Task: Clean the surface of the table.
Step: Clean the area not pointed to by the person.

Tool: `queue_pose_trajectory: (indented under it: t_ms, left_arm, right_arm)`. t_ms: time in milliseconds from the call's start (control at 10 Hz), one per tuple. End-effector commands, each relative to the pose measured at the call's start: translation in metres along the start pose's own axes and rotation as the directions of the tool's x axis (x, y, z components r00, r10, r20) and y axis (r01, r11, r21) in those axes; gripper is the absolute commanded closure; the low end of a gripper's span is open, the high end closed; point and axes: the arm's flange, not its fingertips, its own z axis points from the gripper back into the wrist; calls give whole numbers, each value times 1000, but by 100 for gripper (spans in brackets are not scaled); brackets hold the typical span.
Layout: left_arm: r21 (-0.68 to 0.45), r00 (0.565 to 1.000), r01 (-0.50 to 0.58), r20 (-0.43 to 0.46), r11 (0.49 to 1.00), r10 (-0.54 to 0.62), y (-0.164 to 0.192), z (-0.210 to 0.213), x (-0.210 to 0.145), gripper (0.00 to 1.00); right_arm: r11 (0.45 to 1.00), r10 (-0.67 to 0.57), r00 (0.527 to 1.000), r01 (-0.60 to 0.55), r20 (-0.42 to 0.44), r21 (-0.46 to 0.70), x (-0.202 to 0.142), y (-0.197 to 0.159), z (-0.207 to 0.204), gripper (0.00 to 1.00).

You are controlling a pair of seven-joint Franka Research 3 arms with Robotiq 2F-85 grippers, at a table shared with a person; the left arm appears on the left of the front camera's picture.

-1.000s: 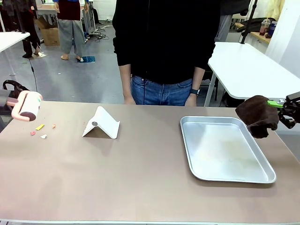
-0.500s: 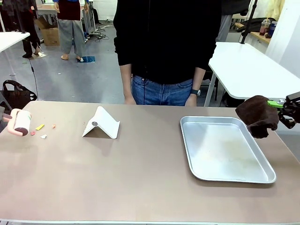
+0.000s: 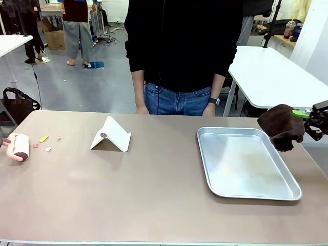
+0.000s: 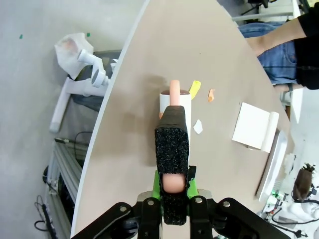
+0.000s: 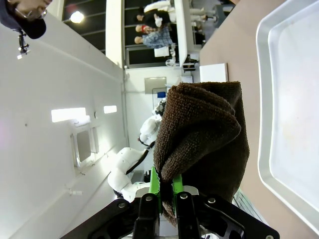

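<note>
1. Near the left edge of the tabletop point(image 3: 154, 195), my left tool point(image 4: 172, 119) clamps a lint roller point(image 3: 19, 146) beside scraps point(image 3: 43, 139).
2. My right tool point(image 5: 167, 184) grips a cloth point(image 3: 281, 125) past the right edge.
3. I fear a fast pass flicks scraps off.

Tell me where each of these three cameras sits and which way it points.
Front view: robot's side, looking across the table at the person; the right gripper, holding a brown cloth, shows at right.
Left wrist view: on the left arm, looking along the left gripper, shut on a lint roller, at the table's edge.
Right wrist view: on the right arm, rolled sideways, looking along its fingers past the cloth at the metal tray.
Shared: front and left wrist views both show roller, scraps and white folded stand.
</note>
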Motion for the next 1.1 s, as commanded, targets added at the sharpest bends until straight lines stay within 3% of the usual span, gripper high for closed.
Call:
queue_pose_trajectory:
  t_ms: [0,1000]
  left_arm:
    - [30,999,-31,-21,999,32,-6,-7,-3,80]
    - [46,990,-8,-141,999,14,-32,-81,-1,80]
  right_arm:
    - [1000,5,1000,-5,8,0,0,4,0,89]
    - [1000,5,1000,-5,8,0,0,4,0,89]
